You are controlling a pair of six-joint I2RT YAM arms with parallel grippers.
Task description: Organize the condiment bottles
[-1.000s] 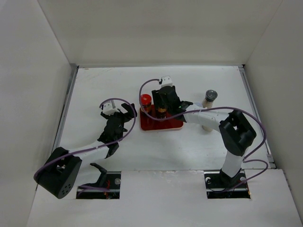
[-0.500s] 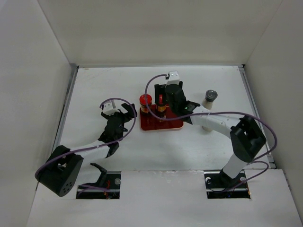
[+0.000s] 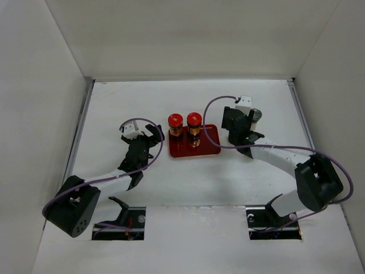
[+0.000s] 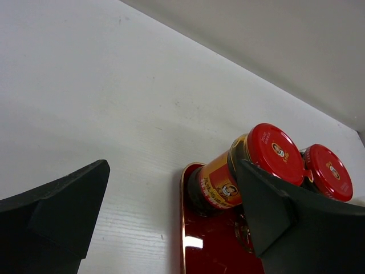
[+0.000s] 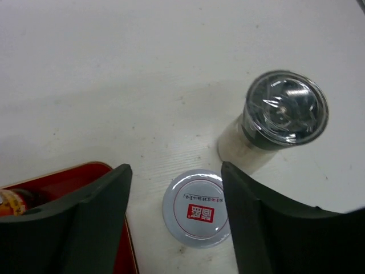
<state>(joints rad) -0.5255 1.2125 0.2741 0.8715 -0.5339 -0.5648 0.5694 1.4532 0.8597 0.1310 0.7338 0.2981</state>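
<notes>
Two red-capped jars [image 3: 175, 121] [image 3: 194, 120] with yellowish labels stand side by side on the back of the flat red tray [image 3: 197, 150]. My left gripper [image 3: 149, 137] is open and empty just left of the tray. In its wrist view the nearer jar [image 4: 251, 165] and the other [image 4: 326, 171] stand beyond its right finger. My right gripper [image 3: 238, 132] is open, right of the tray. In its wrist view a grey-capped jar [image 5: 197, 215] with a red logo sits between the spread fingers [image 5: 85, 222]. A taller jar with a dark, glossy cap [image 5: 283, 114] stands just beyond, also in the top view [image 3: 255, 115].
White walls enclose the table on three sides. The tray's right end [image 5: 57, 182] lies close to the right gripper's left finger. In the top view the logo-capped jar is hidden under the right arm.
My right gripper let go of the second red-capped jar on the tray and moved right, over the grey-capped jars. The left arm has not moved.
</notes>
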